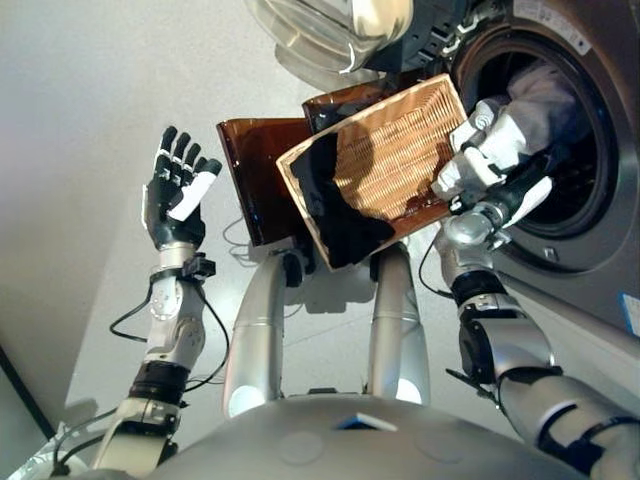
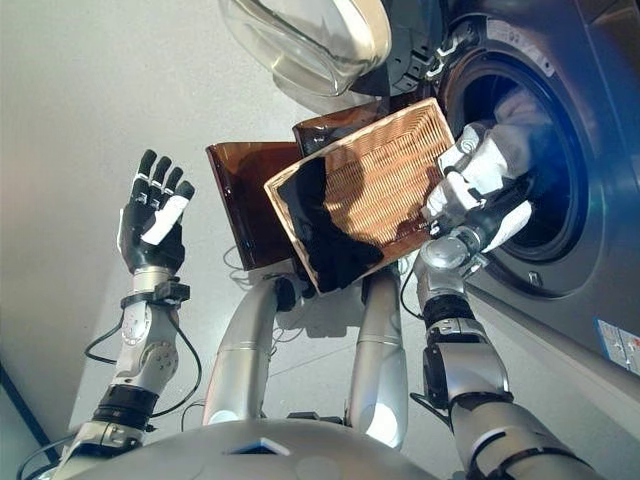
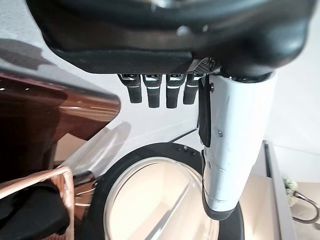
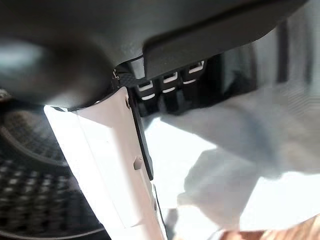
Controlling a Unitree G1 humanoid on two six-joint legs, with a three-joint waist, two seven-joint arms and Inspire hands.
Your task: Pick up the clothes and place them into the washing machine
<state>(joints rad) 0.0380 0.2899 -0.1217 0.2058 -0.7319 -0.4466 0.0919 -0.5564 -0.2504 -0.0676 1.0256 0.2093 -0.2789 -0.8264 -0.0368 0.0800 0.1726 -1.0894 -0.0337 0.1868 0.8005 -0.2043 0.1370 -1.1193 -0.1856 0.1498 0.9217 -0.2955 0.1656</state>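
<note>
A small label sits on the washing machine's grey front, low beside the door opening, its print too small to make out, as is the lettering along the panel above the drum. The machine stands on a plain pale floor, with its round glass door swung open at the top of the head views. The right hand reaches into the drum opening with a white garment against it; in its wrist view the fingers lie fairly straight over white cloth with the dark perforated drum wall beside, but whether they grip the cloth cannot be told. Just beside that arm, a woven wicker basket is tipped toward the opening, a black garment lying in its lower corner, and 2 brown translucent panels sit behind it. The left hand is raised well apart, fingers straight and spread, holding nothing.
</note>
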